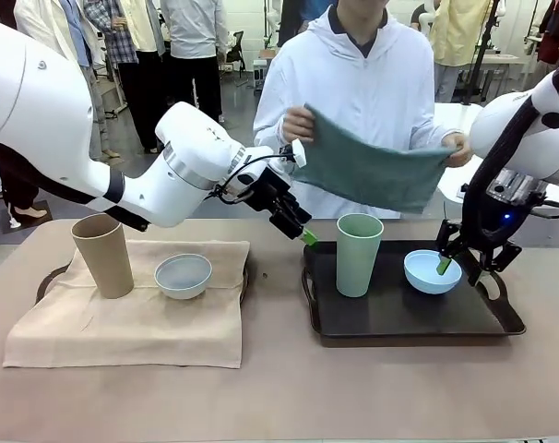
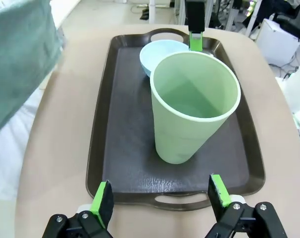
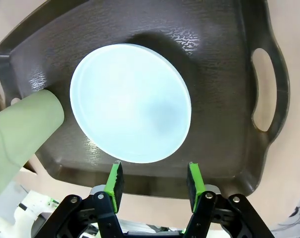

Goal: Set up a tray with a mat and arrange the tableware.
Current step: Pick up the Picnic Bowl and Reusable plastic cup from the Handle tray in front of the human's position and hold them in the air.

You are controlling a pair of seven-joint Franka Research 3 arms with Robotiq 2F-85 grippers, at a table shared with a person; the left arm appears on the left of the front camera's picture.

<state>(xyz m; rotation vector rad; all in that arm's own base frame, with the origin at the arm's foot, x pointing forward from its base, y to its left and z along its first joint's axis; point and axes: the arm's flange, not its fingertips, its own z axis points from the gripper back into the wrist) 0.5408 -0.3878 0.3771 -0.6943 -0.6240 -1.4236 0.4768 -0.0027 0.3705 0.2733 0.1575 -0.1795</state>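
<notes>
A tan cup [image 1: 104, 256] and a white bowl [image 1: 183, 275] stand on a beige mat [image 1: 123, 323] laid over the left tray [image 1: 47, 280]. The bare dark right tray [image 1: 399, 321] [image 2: 120, 148] [image 3: 214, 49] carries a pale green cup [image 1: 359, 254] [image 2: 192, 106] [image 3: 21, 134] and a light blue bowl [image 1: 425, 273] [image 2: 160, 52] [image 3: 130, 101]. My left gripper [image 1: 303, 232] [image 2: 160, 191] hangs open at that tray's left handle. Just above the blue bowl's rim my right gripper [image 1: 453, 264] [image 3: 154, 171] is open, with nothing between its fingers.
Across the table a person holds a teal mat [image 1: 372, 171] [image 2: 19, 54] spread in both hands above the far edge of the right tray. The tan tabletop [image 1: 279, 388] lies bare in front of both trays. Other people stand in the background.
</notes>
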